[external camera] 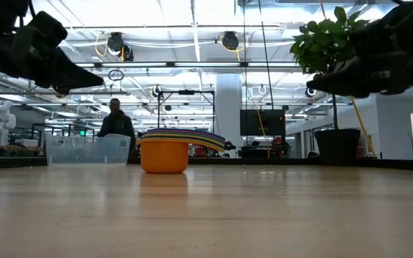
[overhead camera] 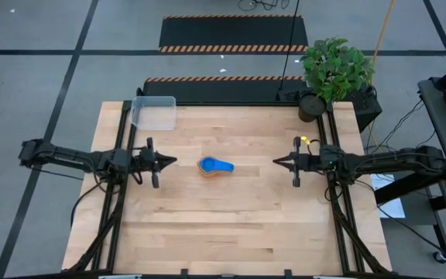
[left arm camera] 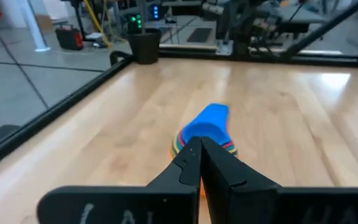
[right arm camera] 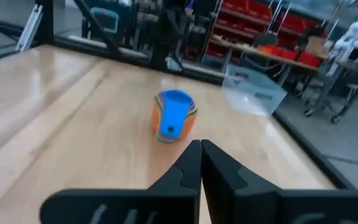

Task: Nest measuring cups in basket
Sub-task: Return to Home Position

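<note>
- Worktop point(overhead camera: 231, 225): pale wood, seen from above. I give clock directions from its centre, with 12 o'clock at the far edge.
- Measuring cups point(overhead camera: 214, 166): one nested stack standing on the bare wood at about the centre. A light blue cup is on top with its handle toward 3 o'clock. In the low view point(external camera: 165, 154) an orange bowl is at the bottom, with thin rims of other colours fanned above it. The stack also shows in both wrist views point(left arm camera: 207, 124) point(right arm camera: 174, 118).
- Basket point(overhead camera: 154, 112): clear tub at 11 o'clock, on the far left corner of the worktop and well apart from the stack. No cup shows inside it. It appears in the low view point(external camera: 84, 149) and beyond the stack in the right wrist view point(right arm camera: 253, 92).
- Left gripper point(overhead camera: 174, 160): at 9 o'clock of the stack, raised above the wood and pointing at it. My wrist view point(left arm camera: 201, 149) shows the jaws pressed together, holding nothing.
- Right gripper point(overhead camera: 276, 161): at 3 o'clock of the stack, raised and facing it. The jaws are likewise closed on nothing point(right arm camera: 201, 146).
- Plant pot point(overhead camera: 312, 105): black, leafy, at 1 o'clock on the far right corner.
- Person point(external camera: 117, 122): in the room beyond the worktop, behind the basket.
</note>
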`<state>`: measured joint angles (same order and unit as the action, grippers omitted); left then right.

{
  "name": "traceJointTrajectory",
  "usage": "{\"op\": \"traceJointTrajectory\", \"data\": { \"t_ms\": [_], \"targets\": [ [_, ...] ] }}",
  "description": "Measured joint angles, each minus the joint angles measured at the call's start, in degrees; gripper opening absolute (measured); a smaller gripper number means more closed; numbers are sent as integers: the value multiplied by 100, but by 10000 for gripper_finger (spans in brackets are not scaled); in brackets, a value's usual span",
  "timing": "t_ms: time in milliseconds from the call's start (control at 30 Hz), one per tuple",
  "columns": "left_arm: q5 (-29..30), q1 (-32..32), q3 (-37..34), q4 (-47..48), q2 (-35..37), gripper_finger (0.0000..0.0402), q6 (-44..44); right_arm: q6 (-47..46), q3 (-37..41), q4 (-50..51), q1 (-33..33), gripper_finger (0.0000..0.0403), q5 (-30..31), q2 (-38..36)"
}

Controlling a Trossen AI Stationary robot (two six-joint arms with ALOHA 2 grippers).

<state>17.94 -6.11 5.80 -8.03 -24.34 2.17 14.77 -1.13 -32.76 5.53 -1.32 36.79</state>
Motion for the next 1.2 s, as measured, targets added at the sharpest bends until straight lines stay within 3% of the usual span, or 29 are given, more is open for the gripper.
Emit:
{"op": "traceJointTrajectory", "data": {
  "t_ms": [333, 867, 1200],
  "targets": [
    [2, -196, -494, -555, 793, 6, -160, -32, 13, 129, -3, 0, -33, -246],
    [-376, -196, -504, 518, 2431, 5, -740, 181, 22, 1281, -3, 0, -26, -1698],
    [-397, -192, -323, 903, 2422, 4, -1073, 96, 26, 2035, -2, 0, -206, -2814]
  ]
}}
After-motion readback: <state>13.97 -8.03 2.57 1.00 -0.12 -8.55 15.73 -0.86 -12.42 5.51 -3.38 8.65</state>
